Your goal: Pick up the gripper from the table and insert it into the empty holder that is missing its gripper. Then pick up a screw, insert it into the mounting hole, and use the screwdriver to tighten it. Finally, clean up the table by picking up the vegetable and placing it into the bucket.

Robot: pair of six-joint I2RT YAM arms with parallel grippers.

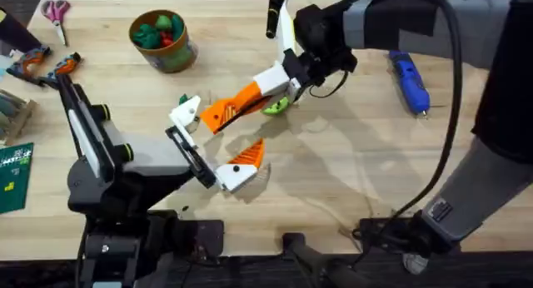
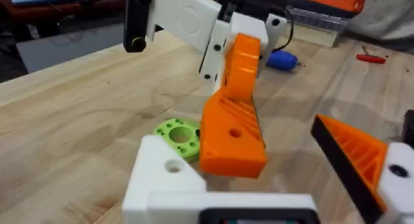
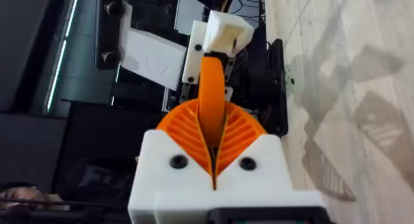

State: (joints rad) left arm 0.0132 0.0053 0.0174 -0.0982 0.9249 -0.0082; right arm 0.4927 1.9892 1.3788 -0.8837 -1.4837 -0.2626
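The orange gripper [image 1: 215,115] is pinched between the orange pads of my right gripper [image 1: 247,96], which is shut on it. Its far end meets the bare white holder [image 1: 185,113] on my left arm. In the left wrist view the gripper [image 2: 233,133] leans tilted against the holder [image 2: 165,179], whose mounting hole shows. My left gripper [image 1: 218,135] is open; its other finger [image 1: 243,163] carries its own orange pad. The blue screwdriver [image 1: 410,80] lies at the right. The bucket [image 1: 163,38] stands at the far left. A small green thing [image 1: 182,99] peeks out beside the holder; I cannot tell whether it is the vegetable.
A green round disc with holes [image 1: 276,106] lies under the right gripper. Pink-handled scissors [image 1: 57,12] and orange-handled tools [image 1: 46,65] rest at the far left edge. A green board [image 1: 15,176] sits on the table's left side.
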